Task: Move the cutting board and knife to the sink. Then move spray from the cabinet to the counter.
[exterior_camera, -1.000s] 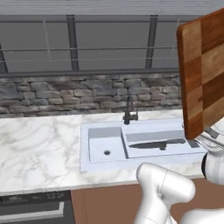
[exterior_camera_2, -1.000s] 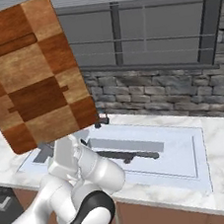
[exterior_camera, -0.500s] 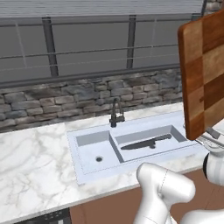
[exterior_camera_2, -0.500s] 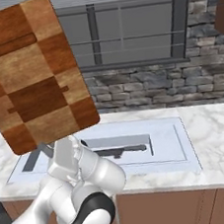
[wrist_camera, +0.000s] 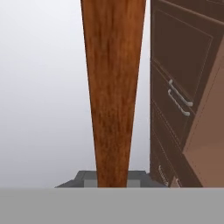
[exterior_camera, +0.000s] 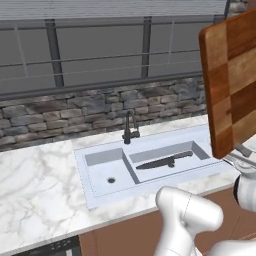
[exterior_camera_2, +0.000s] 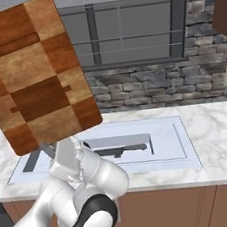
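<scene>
Hand view shows my pincer (wrist_camera: 113, 186) clamped on the cutting board (wrist_camera: 113, 87), held upright right of the sink (exterior_camera: 150, 165); knife (exterior_camera: 165, 161) already in; next, lower the board into the basin

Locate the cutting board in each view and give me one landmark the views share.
Left base view: cutting board upright at the right edge, above the sink.
Right base view: upper left, checkered face toward the camera, over the arm.
Hand view: seen edge-on, a brown strip rising from the bottom centre.
Shared landmark in both base views: the knife in the sink.
</scene>
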Robot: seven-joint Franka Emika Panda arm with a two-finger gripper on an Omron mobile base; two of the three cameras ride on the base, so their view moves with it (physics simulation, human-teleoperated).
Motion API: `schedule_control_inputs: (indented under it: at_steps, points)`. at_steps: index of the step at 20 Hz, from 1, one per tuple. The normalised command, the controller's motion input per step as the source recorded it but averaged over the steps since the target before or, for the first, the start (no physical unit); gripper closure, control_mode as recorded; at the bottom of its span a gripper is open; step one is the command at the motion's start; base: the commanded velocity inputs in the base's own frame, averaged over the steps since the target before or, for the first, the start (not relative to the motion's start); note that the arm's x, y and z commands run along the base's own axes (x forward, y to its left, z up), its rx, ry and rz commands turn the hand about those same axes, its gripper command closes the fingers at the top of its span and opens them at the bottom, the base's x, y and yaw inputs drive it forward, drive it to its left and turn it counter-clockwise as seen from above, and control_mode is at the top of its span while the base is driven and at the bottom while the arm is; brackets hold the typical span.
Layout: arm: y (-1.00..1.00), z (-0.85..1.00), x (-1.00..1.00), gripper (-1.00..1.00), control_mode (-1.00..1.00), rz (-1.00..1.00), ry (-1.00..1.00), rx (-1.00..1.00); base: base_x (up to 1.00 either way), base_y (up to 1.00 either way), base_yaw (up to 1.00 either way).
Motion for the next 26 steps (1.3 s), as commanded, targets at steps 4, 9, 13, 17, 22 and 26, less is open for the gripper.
schedule_control_inputs:
  at_steps: [4, 9, 13, 17, 22, 26]
  points:
    - [-0.11, -0.01, -0.03, 1.00, -1.00, 0.00, 0.15, 0.00, 0.00, 0.00, 0.00]
    - [-0.50, 0.00, -0.24, 1.00, -1.00, -0.08, 0.28, 0.00, 0.00, 0.00, 0.00]
    - [-0.67, 0.00, -0.24, 1.00, -1.00, -0.18, 0.36, 0.00, 0.00, 0.00, 0.00]
    - [-0.48, 0.00, -0.06, 1.00, -1.00, -0.20, 0.44, 0.00, 0.00, 0.00, 0.00]
    - [-0.13, 0.00, 0.09, 1.00, -1.00, -0.11, 0.34, 0.00, 0.00, 0.00, 0.00]
    - [0.05, 0.00, 0.12, 1.00, -1.00, 0.00, 0.20, -0.01, 0.00, 0.00, 0.00]
